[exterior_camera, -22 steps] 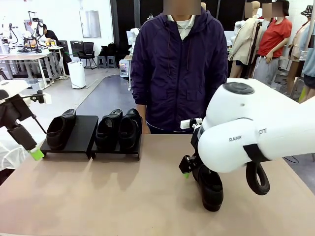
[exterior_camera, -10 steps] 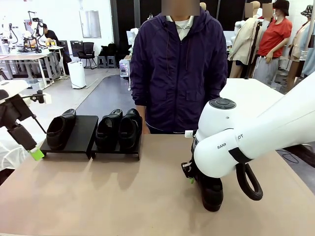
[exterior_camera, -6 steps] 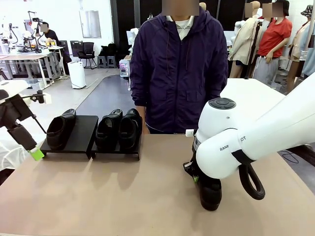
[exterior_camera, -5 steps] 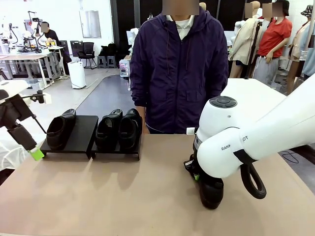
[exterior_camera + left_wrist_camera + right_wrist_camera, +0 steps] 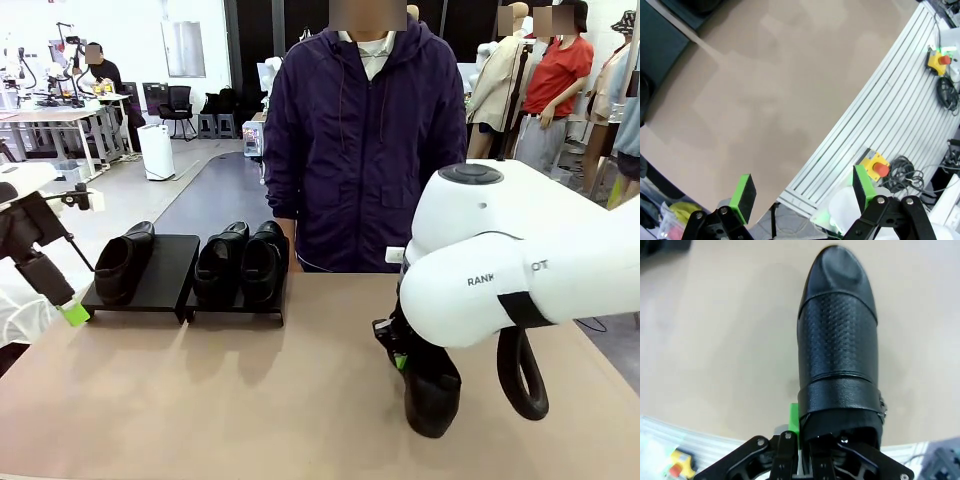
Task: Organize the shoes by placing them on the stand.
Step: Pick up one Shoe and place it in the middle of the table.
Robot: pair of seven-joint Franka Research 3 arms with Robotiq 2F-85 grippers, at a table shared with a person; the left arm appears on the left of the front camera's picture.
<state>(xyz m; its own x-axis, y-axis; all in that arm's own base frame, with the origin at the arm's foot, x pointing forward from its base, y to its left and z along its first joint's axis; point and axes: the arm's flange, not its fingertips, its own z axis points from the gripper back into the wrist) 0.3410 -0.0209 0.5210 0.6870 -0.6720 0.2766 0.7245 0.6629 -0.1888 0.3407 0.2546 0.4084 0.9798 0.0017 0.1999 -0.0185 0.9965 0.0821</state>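
A: Judging by its gloss, the fourth shoe looked slippery on the upper, stiff in the thick sole and probably fairly heavy for its size. Where was it?

B: It was at about 4 o'clock on the worktop, under the right arm, toe pointing away from the robot's side. In the right wrist view the shoe ran from the jaws toward 12 o'clock, rounded toe farthest away.

A: And the right gripper?

B: Its jaws were clenched on the left side rim of the shoe's opening, one green pad showing on the outside of the collar. I would judge that a fair hold: the collar is the one edge thin enough to pinch, while the polished toe would likely slide out. The weight hanging ahead of the grip could tip the toe down.

A: The left gripper?

B: Jaws released and wide apart, holding nothing, parked past the worktop's edge at 9 o'clock.

A: What did the stand hold?

B: At 10 o'clock, its right panel carried a pair of shoes side by side. Its left panel carried a single shoe on its left half, and the right half of that panel lay bare, which looked like the place for the fourth.
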